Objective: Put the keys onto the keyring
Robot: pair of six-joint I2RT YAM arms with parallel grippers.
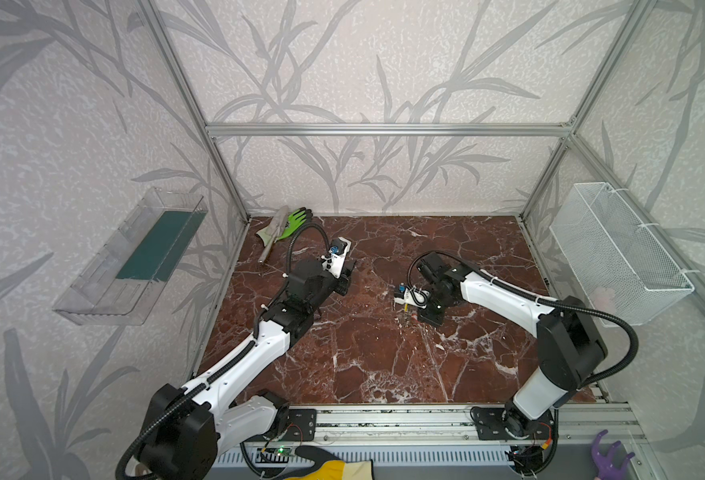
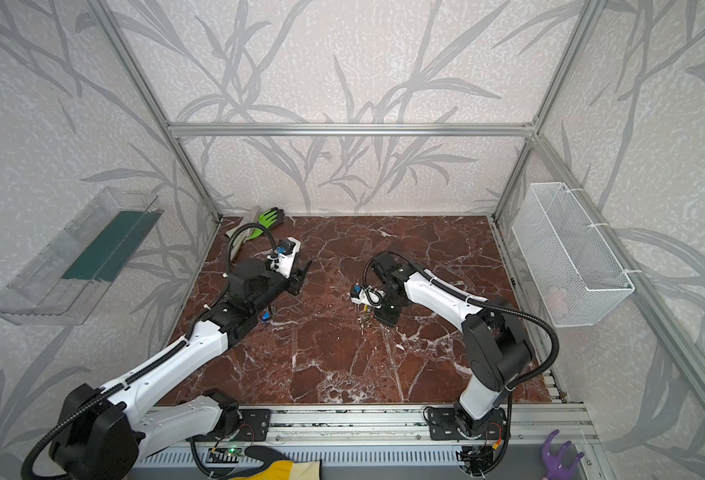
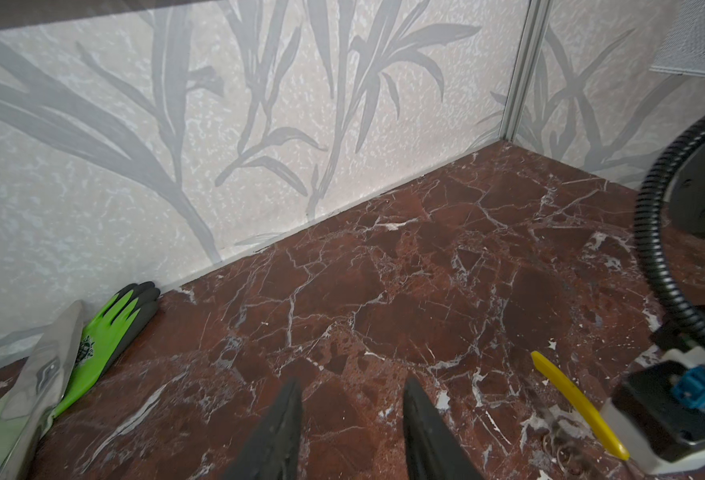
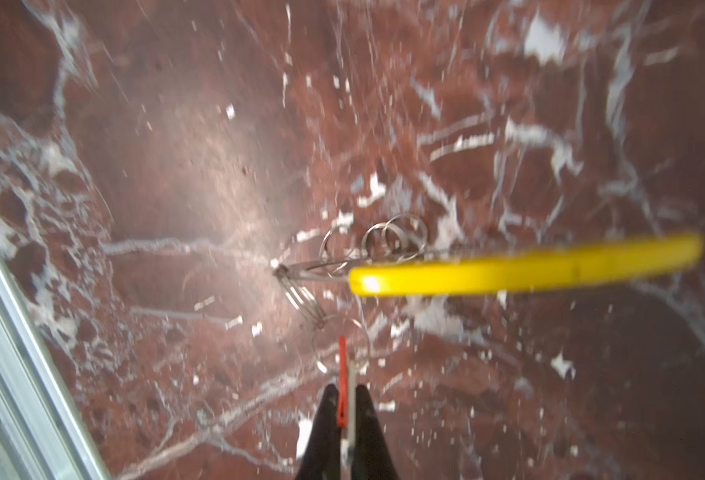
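1. On the marble table (image 1: 384,365), the keyring (image 4: 525,266) is found at 4 o'clock from the empty, parted left gripper (image 3: 352,384).
2. The red key (image 4: 342,365) is clenched by the right gripper (image 4: 344,392).
3. Slow, level threading is advised.

You saw only a speck of the blue key (image 2: 265,316) under the left arm (image 2: 201,345), left of centre in a top view; the keyring (image 4: 525,266) (yellow arc) and red key (image 4: 343,374) were blurred.

Pale grey-leaf wallpapered walls (image 1: 384,62) rise behind silver aluminium frame rails (image 1: 384,129); red-brown white-veined marble floor (image 1: 384,365) below, seemingly softly lit.
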